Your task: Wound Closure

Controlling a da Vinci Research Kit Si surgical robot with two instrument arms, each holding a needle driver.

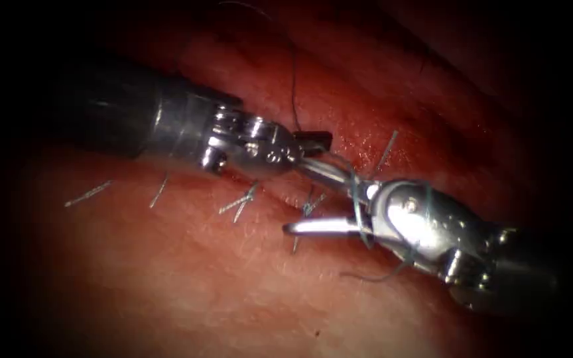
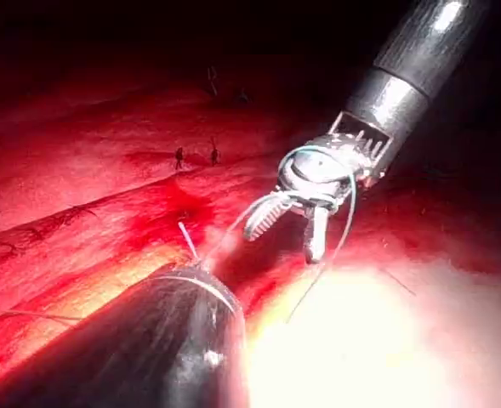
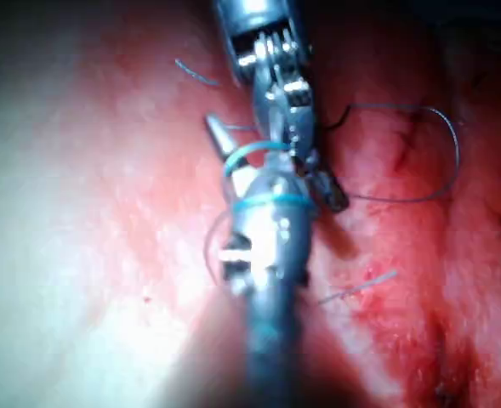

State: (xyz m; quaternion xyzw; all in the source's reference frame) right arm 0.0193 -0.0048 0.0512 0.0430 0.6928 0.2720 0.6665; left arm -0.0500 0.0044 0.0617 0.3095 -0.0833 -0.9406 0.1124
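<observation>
Two turns of thin blue thread (image 1: pixel 359 215) wrap the right silver tool (image 1: pixel 313 199), jaws spread, empty; the left steel tool (image 1: pixel 313 142) apparently clamps thread. Loops may slip off.

The left tool (image 1: pixel 313 142) comes in from the upper left of the endoscope view, its jaws shut on the thread (image 1: pixel 294 79). The right tool (image 1: pixel 319 199) reaches in from the lower right, jaws wide open, with thread looped around it.

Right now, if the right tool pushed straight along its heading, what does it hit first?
Likely the left tool. The right tool, jaws open and wrapped in thread, has its upper jaw already at the left tool's tip. Depth is uncertain.
</observation>
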